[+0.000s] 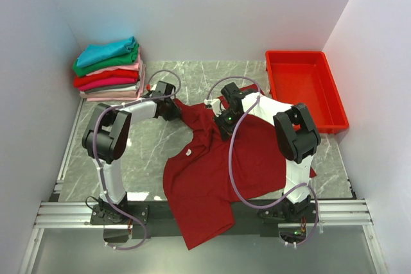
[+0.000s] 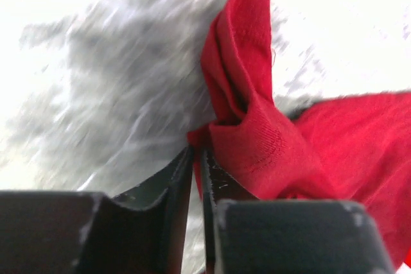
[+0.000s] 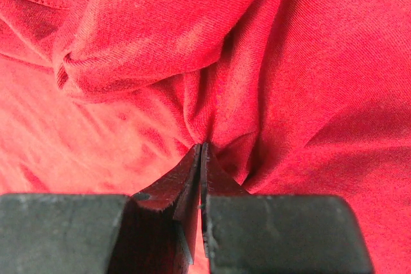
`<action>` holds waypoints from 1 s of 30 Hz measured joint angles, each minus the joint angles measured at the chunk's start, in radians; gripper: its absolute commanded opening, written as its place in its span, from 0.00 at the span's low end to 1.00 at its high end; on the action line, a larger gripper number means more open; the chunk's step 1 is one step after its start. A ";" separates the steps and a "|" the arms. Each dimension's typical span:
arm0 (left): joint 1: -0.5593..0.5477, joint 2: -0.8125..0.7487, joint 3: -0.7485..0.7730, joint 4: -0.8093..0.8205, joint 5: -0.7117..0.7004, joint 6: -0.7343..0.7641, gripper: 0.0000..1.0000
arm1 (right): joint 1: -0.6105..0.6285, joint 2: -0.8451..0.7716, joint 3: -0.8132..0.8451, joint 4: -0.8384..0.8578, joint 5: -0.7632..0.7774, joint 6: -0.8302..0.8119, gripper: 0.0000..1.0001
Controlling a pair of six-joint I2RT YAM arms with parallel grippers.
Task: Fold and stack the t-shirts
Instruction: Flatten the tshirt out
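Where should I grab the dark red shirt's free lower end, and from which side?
Probably the sleeve end of the dark red shirt, from the near side: it overhangs the table at the near edge, so a finger can slip beneath.

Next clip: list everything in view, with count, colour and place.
dark red t-shirt: one, dark red, spread unfolded at table centre, a sleeve hanging over the near edge
folded t-shirts: one stack of about nine, teal on top, then green, pink, red, magenta and pale ones, far left corner
tray: one, bright red plastic, far right
table: one, grey marble pattern
left gripper: one, black, pinching the shirt's far left edge
right gripper: one, black, shut on a fold of the shirt
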 measured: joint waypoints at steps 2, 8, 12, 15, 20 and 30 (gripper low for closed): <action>-0.001 0.020 0.022 0.009 -0.012 0.015 0.08 | 0.000 0.000 0.000 0.000 0.000 0.000 0.08; -0.010 0.016 0.016 0.043 -0.037 0.074 0.00 | 0.000 -0.002 0.000 -0.002 -0.003 -0.003 0.08; -0.012 -0.043 -0.055 0.061 -0.078 0.119 0.00 | 0.000 -0.005 0.000 -0.004 -0.006 -0.003 0.08; -0.003 -0.140 -0.156 0.026 -0.108 0.145 0.00 | 0.000 -0.010 0.000 -0.006 -0.011 -0.003 0.08; 0.039 -0.314 -0.326 -0.034 -0.118 0.162 0.00 | 0.000 -0.025 0.000 -0.010 -0.027 -0.008 0.13; 0.217 -0.506 -0.475 -0.053 -0.069 0.185 0.00 | -0.011 -0.100 0.007 -0.069 -0.084 -0.075 0.53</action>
